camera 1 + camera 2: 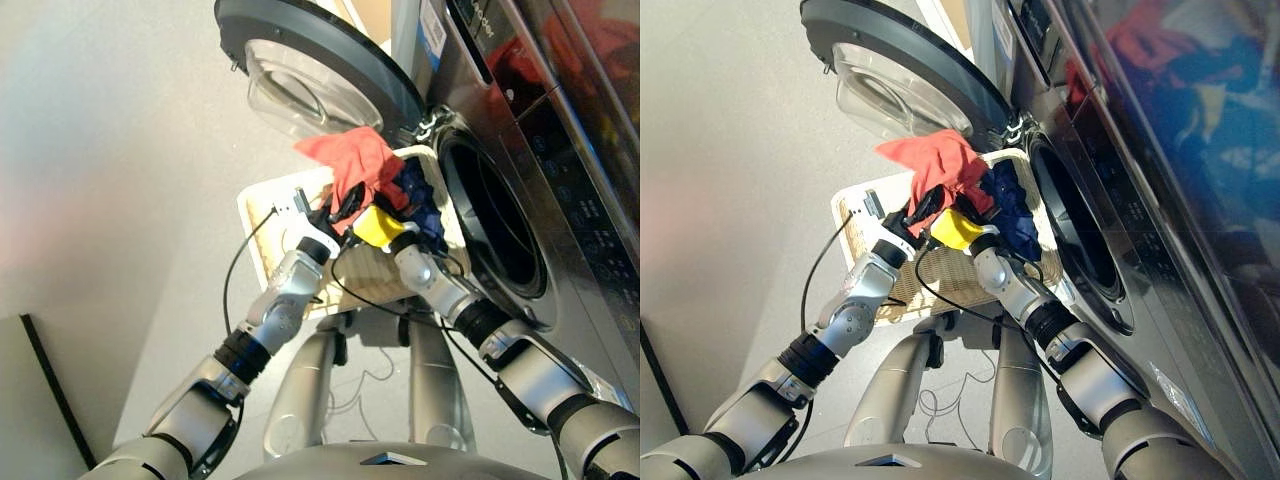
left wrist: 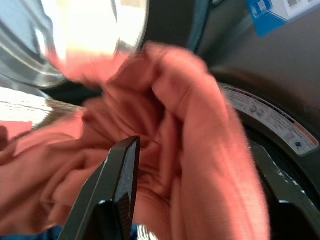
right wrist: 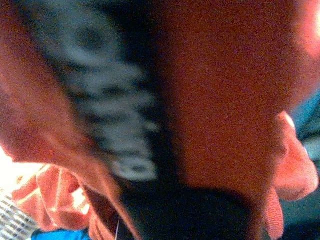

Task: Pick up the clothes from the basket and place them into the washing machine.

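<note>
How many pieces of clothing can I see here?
2 for certain: a red-orange garment lifted above the basket at the left pincer, and a navy blue garment hanging beside it, near the washing machine's mouth. More may be hidden underneath.

Both arms reach forward and up from the robot's shoulders, and their wrists converge close together above the basket (image 1: 262,212). The left arm rises with its elbow bent outward, the forearm angling inward toward the right arm. The left gripper (image 1: 340,208) sits at the near edge of the red-orange garment (image 1: 352,160), its dark fingers (image 2: 117,185) pressed into the folds and open around the cloth. The right arm stretches along the front of the washing machine (image 1: 520,150), with its forearm slanting inward. The right gripper (image 1: 392,215) is buried in the same bunch of cloth just beside the left gripper, fingers hidden.
</note>
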Motion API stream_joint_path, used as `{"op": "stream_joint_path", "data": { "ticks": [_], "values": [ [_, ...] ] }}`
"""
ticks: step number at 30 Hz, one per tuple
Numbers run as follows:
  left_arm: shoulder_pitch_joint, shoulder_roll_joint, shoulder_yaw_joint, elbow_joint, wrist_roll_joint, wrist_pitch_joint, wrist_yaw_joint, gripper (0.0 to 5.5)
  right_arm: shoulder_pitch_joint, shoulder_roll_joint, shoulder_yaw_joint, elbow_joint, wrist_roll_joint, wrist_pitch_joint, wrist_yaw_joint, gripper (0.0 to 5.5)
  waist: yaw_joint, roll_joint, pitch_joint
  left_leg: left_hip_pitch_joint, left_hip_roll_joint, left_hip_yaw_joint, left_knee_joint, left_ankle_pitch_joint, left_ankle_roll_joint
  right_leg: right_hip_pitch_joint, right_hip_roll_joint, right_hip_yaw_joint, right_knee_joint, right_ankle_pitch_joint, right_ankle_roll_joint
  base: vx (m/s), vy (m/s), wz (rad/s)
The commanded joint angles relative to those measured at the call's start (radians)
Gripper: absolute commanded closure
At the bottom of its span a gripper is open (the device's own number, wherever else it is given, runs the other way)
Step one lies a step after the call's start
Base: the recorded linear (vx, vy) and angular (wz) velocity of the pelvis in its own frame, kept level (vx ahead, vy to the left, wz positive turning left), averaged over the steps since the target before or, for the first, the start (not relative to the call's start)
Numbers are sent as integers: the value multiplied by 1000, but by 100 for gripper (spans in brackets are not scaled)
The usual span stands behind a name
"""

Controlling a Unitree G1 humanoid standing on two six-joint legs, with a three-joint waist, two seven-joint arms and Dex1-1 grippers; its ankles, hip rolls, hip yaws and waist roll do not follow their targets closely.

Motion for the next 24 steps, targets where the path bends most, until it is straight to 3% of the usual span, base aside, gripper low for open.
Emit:
{"op": "stream_joint_path", "data": {
  "ticks": [1,6,10,12,14,17,21,22,24],
  "values": [
    [60,27,118,-60,75,-133,47,0,9,3,-118,30,128,-29,-68,550,-1,12,-50,-55,-3,12,79,-33,-7,61,13,11,-58,-18,86,0,0,0],
    [93,22,195,33,138,-144,91,0,52,-8,-182,47,239,-53,-71,550,-6,9,-54,-64,-4,15,75,-33,-7,50,12,13,-57,-17,84,0,0,0],
    [104,22,211,78,175,-141,104,0,61,-20,-206,41,259,-57,-72,550,-7,10,-54,-69,-3,13,78,-33,-7,45,11,14,-55,-16,85,0,0,0],
    [101,27,204,121,187,-123,91,0,63,-25,-226,49,274,-60,-77,550,-8,11,-54,-73,-4,15,79,-34,-6,40,11,15,-54,-16,85,0,0,0],
    [95,42,162,176,174,-73,43,0,57,-30,-245,58,289,-61,-76,550,-11,16,-56,-77,-6,17,77,-33,-6,37,11,19,-56,-14,87,0,0,0],
    [85,164,81,195,268,-26,-60,0,47,-46,-245,56,282,-56,-46,550,-12,28,-58,-81,-6,23,79,-34,-6,32,13,26,-56,-9,89,14,36,-6],
    [93,235,75,195,315,-32,-99,0,32,-52,-224,50,254,-53,-17,550,-9,30,-65,-88,-3,28,84,-39,-5,21,18,32,-55,-7,89,0,0,0],
    [93,232,78,205,318,-31,-100,550,30,-54,-222,49,252,-55,-14,550,-9,30,-66,-92,-2,27,87,-39,-4,17,19,32,-53,-7,89,0,0,0],
    [91,222,73,210,301,-29,-118,550,30,-52,-221,52,255,-58,-10,550,-10,29,-69,-95,0,27,88,-40,-4,12,20,33,-50,-8,88,0,0,0]
  ]
}}
